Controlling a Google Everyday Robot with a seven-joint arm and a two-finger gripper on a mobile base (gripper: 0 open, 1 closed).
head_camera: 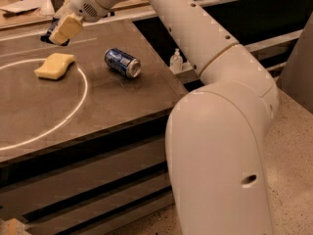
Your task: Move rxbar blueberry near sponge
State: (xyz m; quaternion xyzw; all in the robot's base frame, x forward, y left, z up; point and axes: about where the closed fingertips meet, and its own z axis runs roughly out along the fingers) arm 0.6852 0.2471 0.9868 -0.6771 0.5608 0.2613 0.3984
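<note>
The sponge (55, 65), a pale yellow block, lies on the dark table inside a white circle line. My gripper (62, 31) hangs just above and behind the sponge, at the table's far left. Its pale fingers (66, 28) are shut on the rxbar blueberry (49, 34), a dark navy wrapper that shows only as a dark edge behind and below the fingers. The bar is held above the table, clear of the sponge.
A blue soda can (122, 62) lies on its side to the right of the sponge. The table (112, 106) ends at its right and front edges. My white arm (220, 106) fills the right side. A small bottle (176, 60) stands on a lower shelf beyond the table.
</note>
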